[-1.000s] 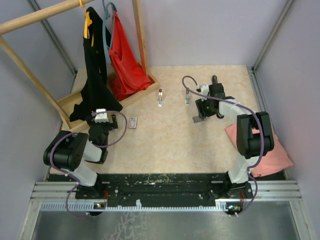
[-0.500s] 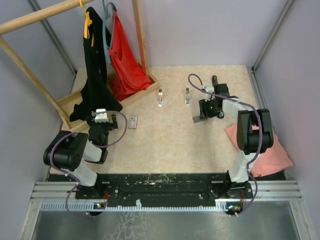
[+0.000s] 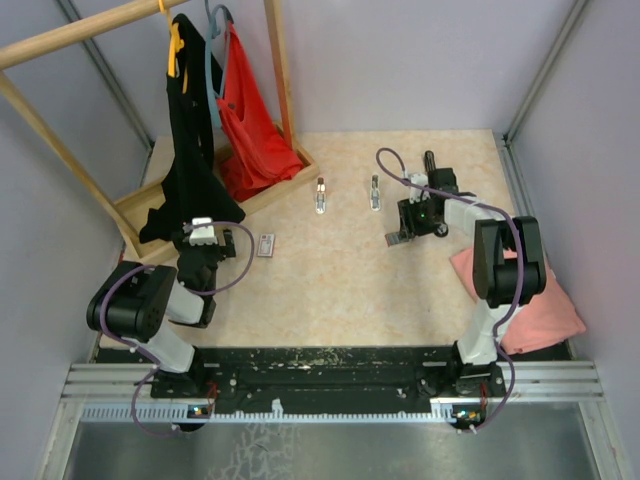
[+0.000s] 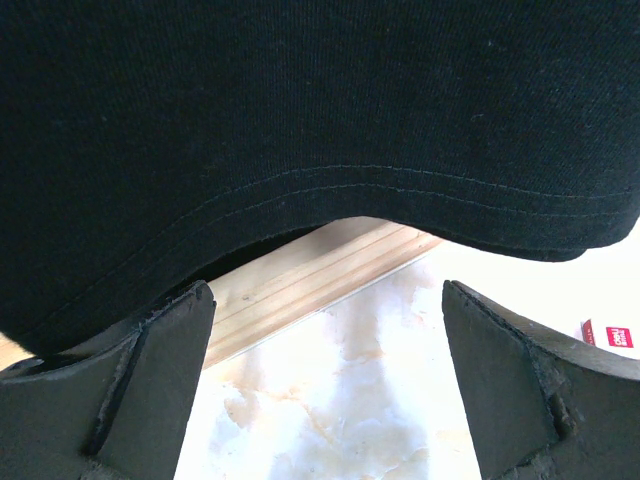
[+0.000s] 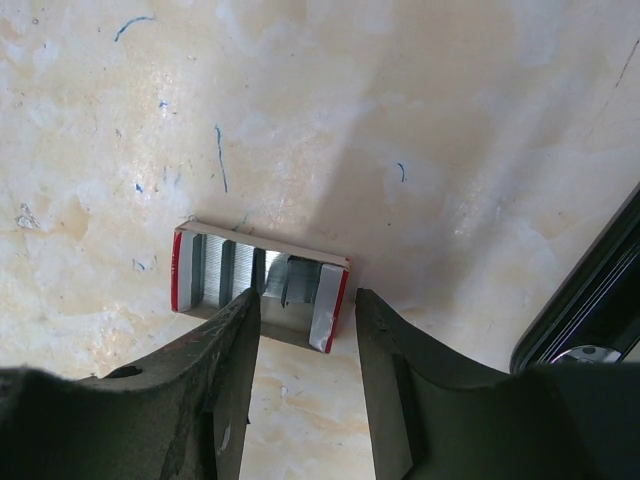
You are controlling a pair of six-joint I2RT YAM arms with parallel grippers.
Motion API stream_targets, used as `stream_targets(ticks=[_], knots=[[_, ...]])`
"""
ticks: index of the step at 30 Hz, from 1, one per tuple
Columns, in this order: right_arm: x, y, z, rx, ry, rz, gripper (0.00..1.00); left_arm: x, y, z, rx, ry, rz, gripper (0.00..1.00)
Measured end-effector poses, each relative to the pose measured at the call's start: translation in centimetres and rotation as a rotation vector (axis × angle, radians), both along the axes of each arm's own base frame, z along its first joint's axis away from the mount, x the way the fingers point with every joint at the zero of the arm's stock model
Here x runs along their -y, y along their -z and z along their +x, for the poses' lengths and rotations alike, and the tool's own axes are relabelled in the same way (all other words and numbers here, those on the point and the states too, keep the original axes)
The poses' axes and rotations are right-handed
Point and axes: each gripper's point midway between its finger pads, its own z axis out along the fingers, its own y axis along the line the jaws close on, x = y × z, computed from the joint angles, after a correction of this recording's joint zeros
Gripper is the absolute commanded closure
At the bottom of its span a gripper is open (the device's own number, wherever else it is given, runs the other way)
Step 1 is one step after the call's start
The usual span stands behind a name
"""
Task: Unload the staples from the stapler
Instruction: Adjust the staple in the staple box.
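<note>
Two fingers of the right gripper (image 5: 307,300) stand narrowly parted, holding nothing, over the open tray (image 5: 177,270) where the staples (image 5: 215,270) lie. Since a second ago the wrist has shifted slightly rightward and settled. The arm reaches forward, its forearm bent left. The left gripper (image 4: 325,340) gapes wide, idle.

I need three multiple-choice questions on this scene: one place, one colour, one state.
1. Where does the right gripper hover?
A) over the open box holding staples
B) over a red shirt
C) beside the wooden rail

2. Which colour is the garment in front of the left gripper?
A) red
B) black
C) pink

3. How is the left gripper?
A) shut on cloth
B) open, empty
C) shut, empty

Answers: 1 A, the box lies just under its fingers. 2 B, black fabric fills that wrist view. 3 B, its fingers stand wide apart.
</note>
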Motion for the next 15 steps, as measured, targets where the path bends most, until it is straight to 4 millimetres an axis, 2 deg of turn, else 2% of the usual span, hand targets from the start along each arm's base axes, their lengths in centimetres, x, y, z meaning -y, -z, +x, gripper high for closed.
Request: stream_targets(ticks=[15], knots=[[0.55,-0.04,0.53,0.005,0.029,0.012,0.59,0.0,0.0,0.0,0.0,0.0,0.0,0.0]])
